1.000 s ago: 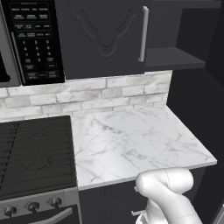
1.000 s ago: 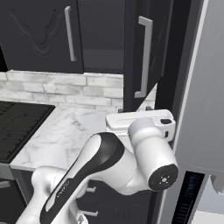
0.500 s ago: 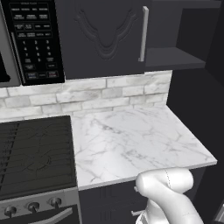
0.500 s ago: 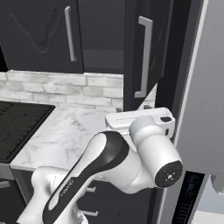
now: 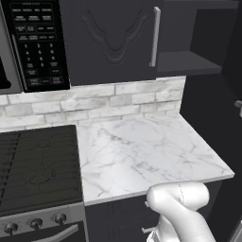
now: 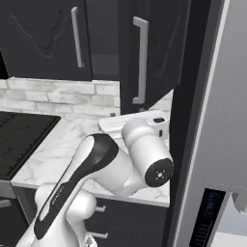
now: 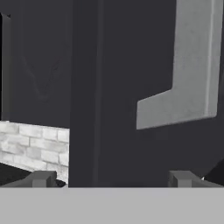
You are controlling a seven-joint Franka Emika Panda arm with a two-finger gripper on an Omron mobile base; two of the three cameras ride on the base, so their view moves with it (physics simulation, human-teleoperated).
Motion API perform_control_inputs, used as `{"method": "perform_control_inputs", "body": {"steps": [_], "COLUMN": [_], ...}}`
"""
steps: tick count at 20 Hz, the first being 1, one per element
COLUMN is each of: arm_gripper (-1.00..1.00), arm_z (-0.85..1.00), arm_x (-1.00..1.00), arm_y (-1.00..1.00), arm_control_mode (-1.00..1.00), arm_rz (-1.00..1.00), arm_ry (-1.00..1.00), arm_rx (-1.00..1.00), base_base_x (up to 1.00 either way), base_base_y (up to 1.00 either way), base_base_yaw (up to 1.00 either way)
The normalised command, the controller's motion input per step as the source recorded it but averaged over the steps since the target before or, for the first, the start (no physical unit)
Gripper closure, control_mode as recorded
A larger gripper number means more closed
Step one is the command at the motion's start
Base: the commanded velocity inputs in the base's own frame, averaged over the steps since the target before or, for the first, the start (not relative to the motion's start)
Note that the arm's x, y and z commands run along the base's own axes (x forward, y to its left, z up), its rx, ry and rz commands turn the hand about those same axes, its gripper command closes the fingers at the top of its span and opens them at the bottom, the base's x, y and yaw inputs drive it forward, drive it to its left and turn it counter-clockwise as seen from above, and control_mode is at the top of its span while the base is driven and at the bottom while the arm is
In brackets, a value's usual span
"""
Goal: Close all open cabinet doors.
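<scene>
Marble counter [image 5: 142, 156] — white (grey-veined) — beside black stovetop [image 5: 38, 165].

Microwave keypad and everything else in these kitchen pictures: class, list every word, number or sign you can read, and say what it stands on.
Microwave keypad: rows of white button labels and digits, too small and blurred to read.
Stove knobs: no readable markings.
Cabinet doors, counter: no text at all.

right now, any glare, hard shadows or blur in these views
Left base view: flat even light, no glare on the white marble counter. Right base view: the matte black open cabinet door reads dark, relief faint. Hand view: its silver bar handle looms soft-edged.
</scene>
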Motion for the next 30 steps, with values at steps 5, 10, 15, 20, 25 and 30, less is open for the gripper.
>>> {"method": "perform_control_inputs", "body": {"steps": [5, 10, 15, 20, 25, 30], "arm_gripper": [-1.00, -1.00, -1.00, -1.00, -1.00, -1.00], "arm_z": [-0.11, -0.05, 0.00, 0.01, 0.01, 0.01], "arm_x": [0.41, 0.31, 0.20, 0.26, 0.33, 0.43], "arm_y": [0.81, 0.67, 0.44, 0.06, 0.00, 0.00], "arm_control_mode": [-1.00, -1.00, -1.00, -1.00, -1.00, -1.00], "arm_rz": [0.00, 0.01, 0.01, 0.07, 0.10, 0.09], "arm_ry": [0.00, -0.03, -0.14, -0.16, -0.04, 0.00], "arm_rx": [-0.05, -0.01, 0.00, 0.00, 0.03, 0.06], "base_base_x": [0.00, 0.00, 0.00, 0.00, 0.00, 0.00], "base_base_y": [0.00, 0.00, 0.00, 0.00, 0.00, 0.00], "base_base_yaw": [0.00, 0.00, 0.00, 0.00, 0.00, 0.00]}}
